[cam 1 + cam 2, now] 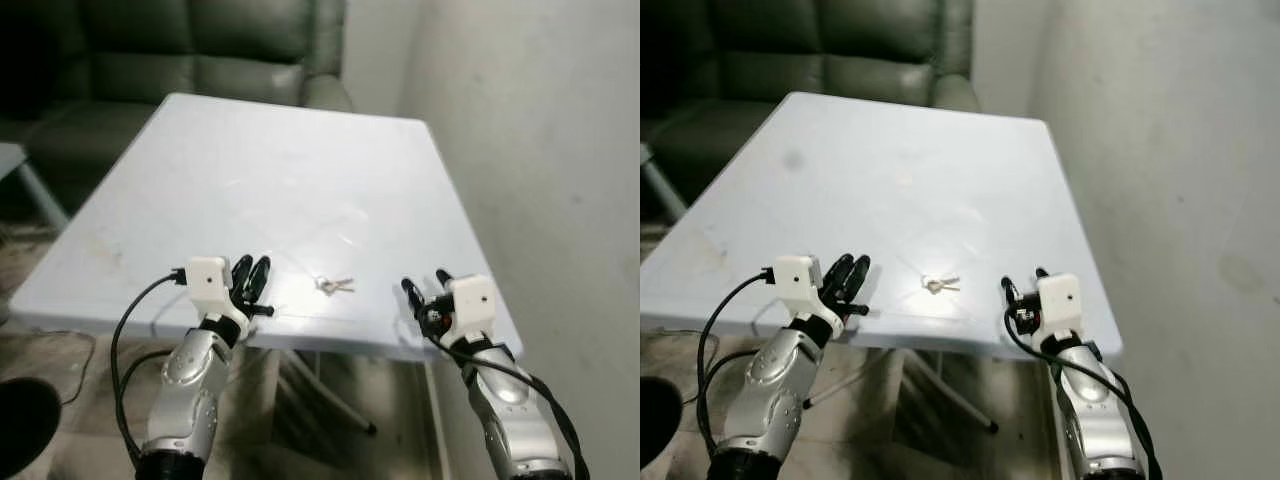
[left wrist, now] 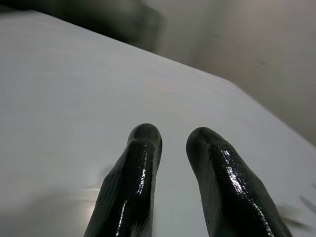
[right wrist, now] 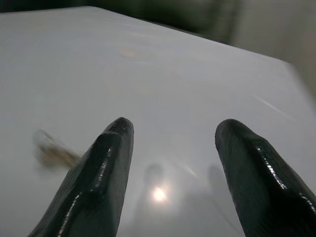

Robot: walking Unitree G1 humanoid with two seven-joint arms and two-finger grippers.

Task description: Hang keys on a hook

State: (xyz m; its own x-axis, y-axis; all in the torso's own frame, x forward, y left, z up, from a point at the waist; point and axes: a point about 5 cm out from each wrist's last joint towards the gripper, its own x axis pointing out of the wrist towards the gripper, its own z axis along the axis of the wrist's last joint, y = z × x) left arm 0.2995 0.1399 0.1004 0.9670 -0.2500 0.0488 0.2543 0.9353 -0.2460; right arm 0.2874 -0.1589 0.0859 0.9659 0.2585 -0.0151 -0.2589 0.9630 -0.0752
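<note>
Keys (image 1: 334, 285) flat on the white table (image 1: 270, 180), low in the frame near the front edge, between both grippers and touching neither. Left gripper (image 1: 251, 274) over the lower-left table edge, fingers (image 2: 140, 163) slightly parted and holding nothing. Right gripper (image 1: 424, 286) at the lower right, fingers (image 3: 111, 148) spread wide and empty, keys a blur beside one finger.

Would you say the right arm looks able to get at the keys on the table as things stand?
Probably yes. The keys lie in the open on the white table near its front edge, and the right end effector hovers open beside them with nothing between.
</note>
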